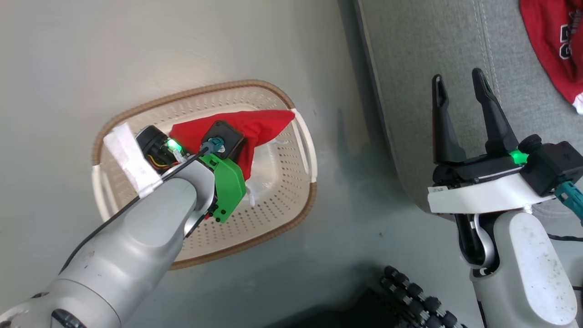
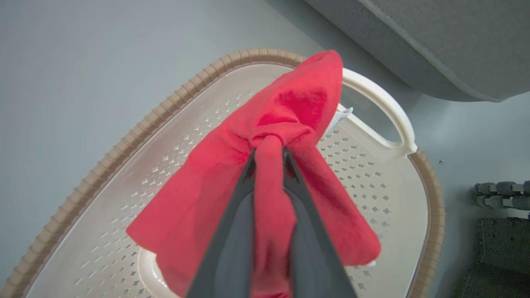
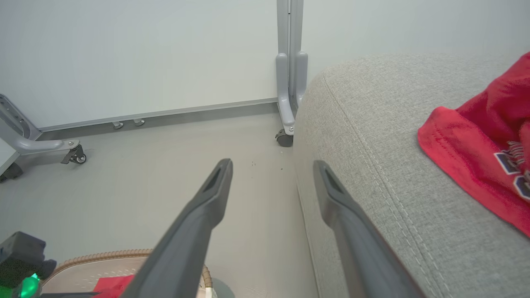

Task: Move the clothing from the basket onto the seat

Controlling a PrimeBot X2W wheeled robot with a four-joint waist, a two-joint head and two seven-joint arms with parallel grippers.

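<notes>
Our left gripper [image 2: 268, 155] pinches one red garment [image 2: 298, 103] over the single basket [image 2: 124, 140]; our right gripper [image 1: 460, 84] gapes empty; second garment [image 1: 551, 41] lies on the seat [image 1: 419, 68].

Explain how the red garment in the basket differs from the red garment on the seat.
The basket garment is pinched in the left hand and bunched into a peak in the basket. The seat garment lies loose on the grey seat, with no hand on it. The basket garment shows no lettering, while the seat garment carries dark blue lettering. Both are soft red fabric.
</notes>
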